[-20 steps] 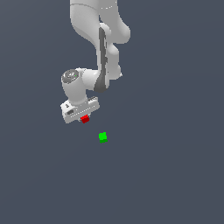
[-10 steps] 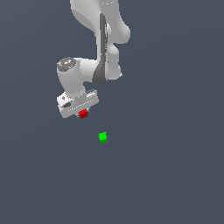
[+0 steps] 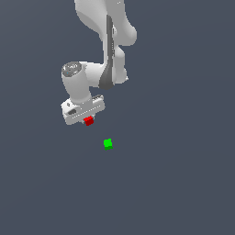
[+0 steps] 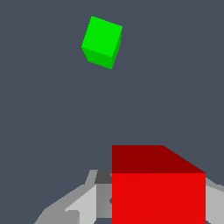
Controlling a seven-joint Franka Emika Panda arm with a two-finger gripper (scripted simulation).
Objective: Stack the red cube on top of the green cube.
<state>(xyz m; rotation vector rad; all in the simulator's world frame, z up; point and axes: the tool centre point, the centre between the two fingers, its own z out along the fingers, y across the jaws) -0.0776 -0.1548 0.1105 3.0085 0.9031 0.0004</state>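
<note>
The gripper [image 3: 87,120] is nearest to the wrist camera, and its fingers are clamped on the red cube [image 4: 158,188], which it holds above the floor. Farther away, the green cube [image 3: 108,143] sits alone on the grey floor [image 3: 183,183], apart from the red cube and to the exterior view's right of it. The pickup seems done. Carrying the red cube over the green cube, lowering it and releasing it are left.
</note>
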